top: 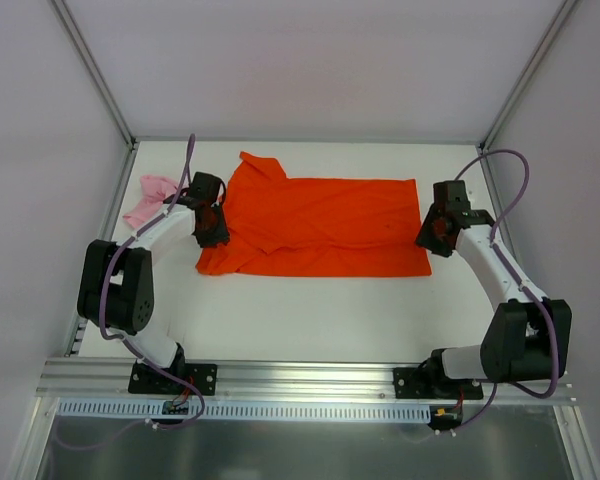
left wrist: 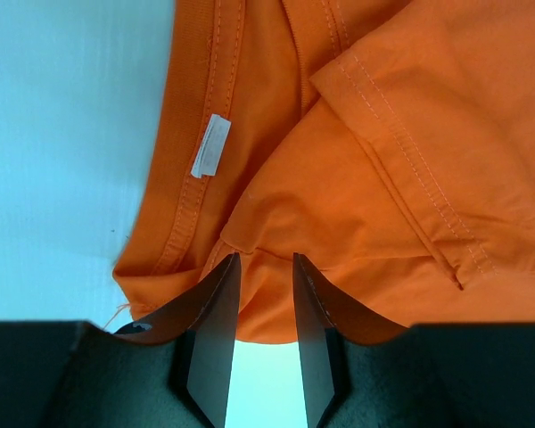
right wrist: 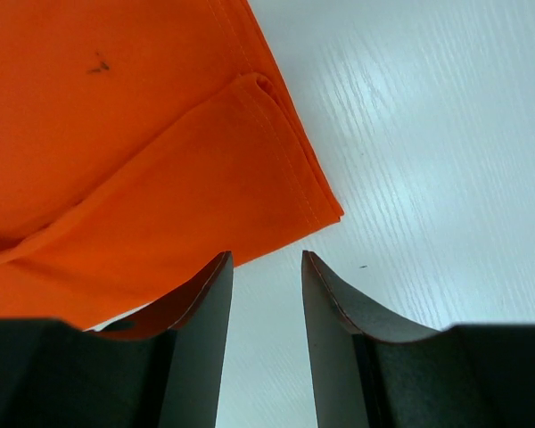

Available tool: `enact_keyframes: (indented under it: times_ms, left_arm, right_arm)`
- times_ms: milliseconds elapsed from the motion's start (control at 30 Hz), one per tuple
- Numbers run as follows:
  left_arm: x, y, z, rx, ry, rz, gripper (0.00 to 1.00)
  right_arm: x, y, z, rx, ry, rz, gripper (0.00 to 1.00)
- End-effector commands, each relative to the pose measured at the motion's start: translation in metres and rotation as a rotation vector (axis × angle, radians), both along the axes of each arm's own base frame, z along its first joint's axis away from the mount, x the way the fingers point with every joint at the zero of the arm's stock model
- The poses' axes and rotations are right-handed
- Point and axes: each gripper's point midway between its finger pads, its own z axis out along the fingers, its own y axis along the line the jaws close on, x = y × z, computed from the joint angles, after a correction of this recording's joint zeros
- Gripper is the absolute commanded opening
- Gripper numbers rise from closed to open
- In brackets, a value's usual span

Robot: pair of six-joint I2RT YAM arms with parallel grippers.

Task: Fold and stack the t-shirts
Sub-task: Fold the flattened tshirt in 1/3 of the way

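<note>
On the white table (top: 310, 310) lies the orange-red t-shirt (top: 330, 225) — left gripper (left wrist: 266, 260) and right gripper (right wrist: 266, 256) both stand parted.

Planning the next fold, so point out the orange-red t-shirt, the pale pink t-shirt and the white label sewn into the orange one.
orange-red t-shirt (top: 330, 225), top external view, middle of its spread body.
pale pink t-shirt (top: 148, 200), top external view, middle of the bunched cloth.
white label (left wrist: 211, 145), left wrist view, centre of the label.

A white table (top: 310, 310) with a faint grain spreads before me. A silver metal rail (top: 310, 378) runs along its near edge, a white slotted strip (top: 310, 409) just beside it. Pale walls (top: 310, 60) enclose the table, with grey metal posts (top: 92, 70) at the corners.
</note>
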Motion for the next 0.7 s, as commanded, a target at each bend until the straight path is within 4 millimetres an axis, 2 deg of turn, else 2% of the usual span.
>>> enact_keyframes:
  times_ms: [0, 400, 600, 667]
  left_arm:
    - [0.005, 0.005, -0.001, 0.026, -0.015, -0.018, 0.3]
    - [-0.004, 0.013, -0.026, 0.073, 0.063, -0.022, 0.27]
    - [-0.003, 0.012, -0.034, 0.074, 0.078, -0.018, 0.27]
    - [-0.003, 0.013, -0.038, 0.076, 0.092, -0.019, 0.16]
  right_arm:
    - [-0.008, 0.002, 0.003, -0.006, -0.016, 0.028, 0.41]
    - [-0.01, 0.01, -0.025, 0.021, 0.032, 0.084, 0.41]
    - [-0.011, 0.012, -0.032, 0.024, 0.046, 0.099, 0.41]
    - [-0.01, 0.014, -0.035, 0.029, 0.05, 0.109, 0.4]
